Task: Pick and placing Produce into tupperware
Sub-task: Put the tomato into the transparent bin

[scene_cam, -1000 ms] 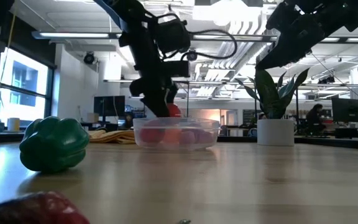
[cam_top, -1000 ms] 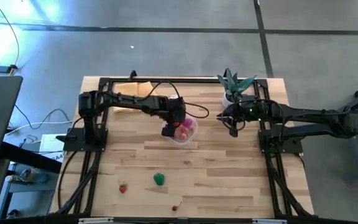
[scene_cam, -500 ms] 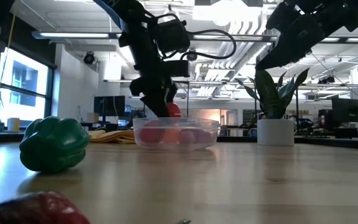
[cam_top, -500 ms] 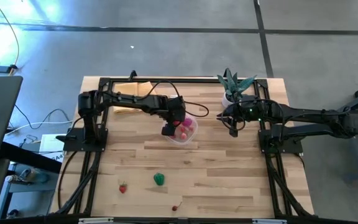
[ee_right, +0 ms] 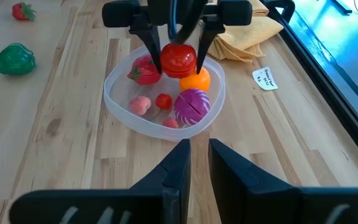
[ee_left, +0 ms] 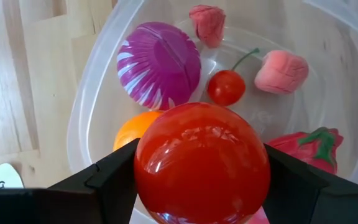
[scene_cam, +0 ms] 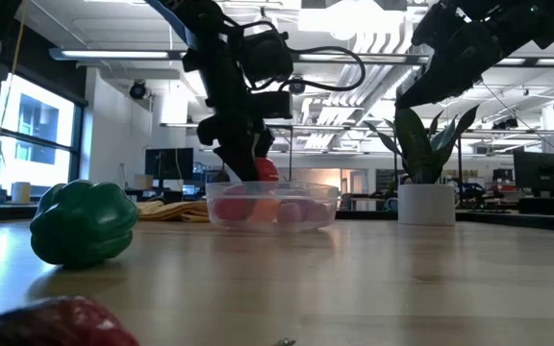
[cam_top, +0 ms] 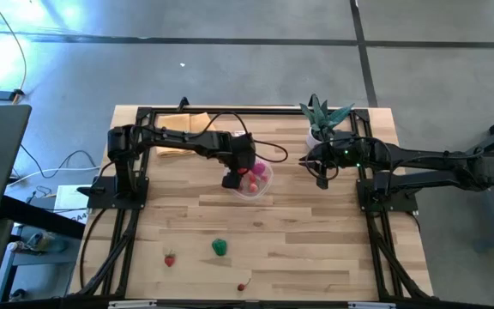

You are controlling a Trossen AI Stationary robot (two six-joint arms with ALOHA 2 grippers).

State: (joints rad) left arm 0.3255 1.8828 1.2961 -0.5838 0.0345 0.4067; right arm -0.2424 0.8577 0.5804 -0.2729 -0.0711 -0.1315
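placing step: your left tool (ee_right: 179, 53) grips the red tomato (ee_left: 202, 163) just above the tupperware (ee_right: 120, 102). next, you should release it; right tool (ee_right: 194, 163) waits slightly open, empty.

Round clear plastic tupperware (ee_right: 123, 109): thin, smooth, see-thru. Glossy red plastic tomato (ee_left: 202, 163), shiny w/ highlights. Matt pink toy fruit (ee_left: 281, 71). Pale wood plank table (ee_right: 61, 162), grain visible, satin. Folded yellow cloth (ee_right: 244, 34), soft. Green toy pepper (scene_cam: 83, 223), semi-gloss plastic.
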